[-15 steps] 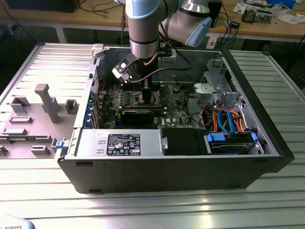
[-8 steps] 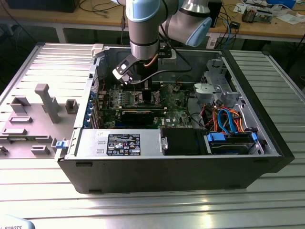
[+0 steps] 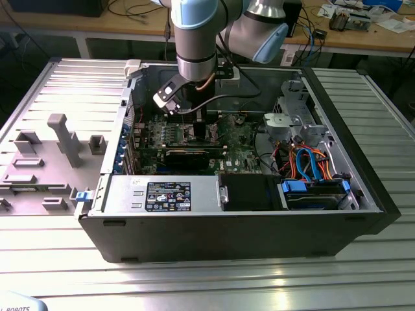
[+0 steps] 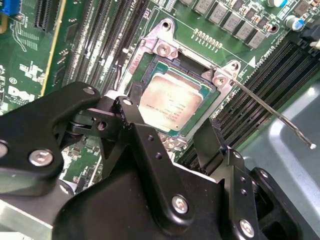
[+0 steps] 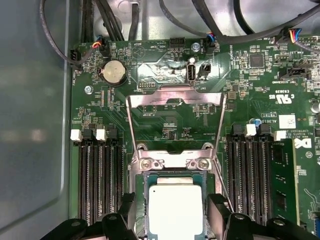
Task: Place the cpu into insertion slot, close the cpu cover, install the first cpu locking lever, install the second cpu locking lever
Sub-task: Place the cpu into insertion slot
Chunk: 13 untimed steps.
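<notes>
Silver-grey cpu [image 5: 175, 212] lying flat in the insertion slot [image 4: 192, 64], top face up, between two banks of black memory slots [image 5: 97, 180] on the green motherboard [image 5: 250, 90]. Hinged cpu cover [image 5: 175, 98] swung up off the socket, not closed. Thin locking lever [image 4: 272, 114] sticking out free over the memory slots. Black gripper [image 4: 169, 116] just above, jaws spread wider than the chip, one finger [image 5: 218, 212] at either side, holding nothing. All inside an open computer case [image 3: 259, 227].
</notes>
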### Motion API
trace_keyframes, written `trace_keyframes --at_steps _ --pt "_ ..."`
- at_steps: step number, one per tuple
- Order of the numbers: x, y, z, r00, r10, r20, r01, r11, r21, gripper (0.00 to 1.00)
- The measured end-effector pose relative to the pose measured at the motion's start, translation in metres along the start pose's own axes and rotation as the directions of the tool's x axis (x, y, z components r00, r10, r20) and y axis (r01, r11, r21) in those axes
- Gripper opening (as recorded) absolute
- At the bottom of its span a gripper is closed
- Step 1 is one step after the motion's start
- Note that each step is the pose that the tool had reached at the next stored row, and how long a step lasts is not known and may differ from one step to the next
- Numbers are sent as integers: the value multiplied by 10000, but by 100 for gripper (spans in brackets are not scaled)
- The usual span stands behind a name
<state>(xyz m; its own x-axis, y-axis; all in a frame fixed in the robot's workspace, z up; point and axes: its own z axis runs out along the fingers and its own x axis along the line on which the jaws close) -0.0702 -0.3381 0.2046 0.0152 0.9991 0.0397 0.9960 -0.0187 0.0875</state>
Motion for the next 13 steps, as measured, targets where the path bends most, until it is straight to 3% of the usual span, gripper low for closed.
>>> trace_keyframes --at_steps 3,5,9,10,12,13 --pt "3 6 -76 10000 2 0 -2 10000 -1 68" --pt "4 8 -94 10000 2 0 -2 10000 -1 66" --pt "4 8 -101 10000 1 0 -1 10000 -1 42" --pt "4 8 -102 10000 2 1 -2 10000 -1 42" --pt "4 8 -102 10000 2 0 -2 10000 -2 29" --pt "4 9 -102 10000 1 1 -1 10000 -1 29"
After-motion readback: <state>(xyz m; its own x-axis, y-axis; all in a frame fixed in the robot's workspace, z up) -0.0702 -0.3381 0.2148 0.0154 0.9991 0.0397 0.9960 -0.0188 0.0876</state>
